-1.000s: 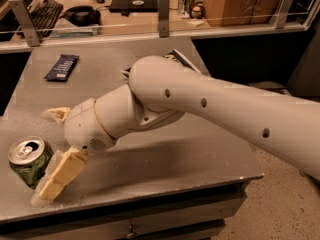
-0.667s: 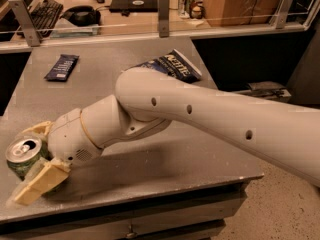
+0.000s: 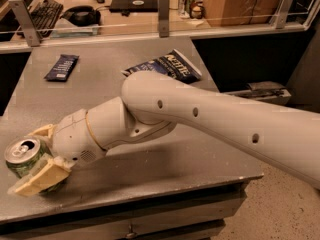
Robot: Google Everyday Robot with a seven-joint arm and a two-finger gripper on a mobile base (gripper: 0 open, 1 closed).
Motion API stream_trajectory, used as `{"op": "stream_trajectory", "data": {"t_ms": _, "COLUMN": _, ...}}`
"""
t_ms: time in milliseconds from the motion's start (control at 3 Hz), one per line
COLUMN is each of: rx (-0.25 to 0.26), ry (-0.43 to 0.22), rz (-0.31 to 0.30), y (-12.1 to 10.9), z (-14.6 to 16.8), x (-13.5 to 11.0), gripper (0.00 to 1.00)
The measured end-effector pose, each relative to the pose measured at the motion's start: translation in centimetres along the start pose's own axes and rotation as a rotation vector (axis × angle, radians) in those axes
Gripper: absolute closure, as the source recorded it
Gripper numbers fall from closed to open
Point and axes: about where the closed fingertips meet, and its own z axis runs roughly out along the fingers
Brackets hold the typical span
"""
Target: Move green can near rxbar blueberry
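Observation:
The green can point(image 3: 21, 153) stands upright at the table's front left corner, its silver top and pull tab showing. My gripper point(image 3: 36, 156) reaches in from the right, with one tan finger point(image 3: 39, 178) against the can's near side and the other finger point(image 3: 44, 131) against its far side, closing on it. The rxbar blueberry point(image 3: 61, 67), a small flat navy wrapper, lies at the far left of the table, well behind the can. My white arm crosses the table from the right.
A big crinkled blue chip bag point(image 3: 170, 65) lies at the far right of the grey table point(image 3: 100, 94), partly behind my arm. The can is close to the table's left and front edges. A glass rail and a desk with a keyboard stand beyond.
My gripper swung left and down from beside the can until its fingers stood on both sides of it, then drew in on it. The can has stayed in place.

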Motion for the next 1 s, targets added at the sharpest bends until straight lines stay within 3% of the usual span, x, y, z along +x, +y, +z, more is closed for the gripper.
{"op": "stream_trajectory", "data": {"t_ms": 333, "rx": 0.094, "ry": 0.026, "rz": -0.033, "y": -2.1, "z": -4.4, "x": -0.6, "gripper": 0.95}}
{"op": "stream_trajectory", "data": {"t_ms": 667, "rx": 0.262, "ry": 0.051, "rz": -0.058, "y": -5.6, "z": -12.1, "x": -2.9, "gripper": 1.0}}
{"op": "stream_trajectory", "data": {"t_ms": 1000, "rx": 0.261, "ry": 0.051, "rz": -0.059, "y": -5.6, "z": -12.1, "x": -2.9, "gripper": 1.0}}
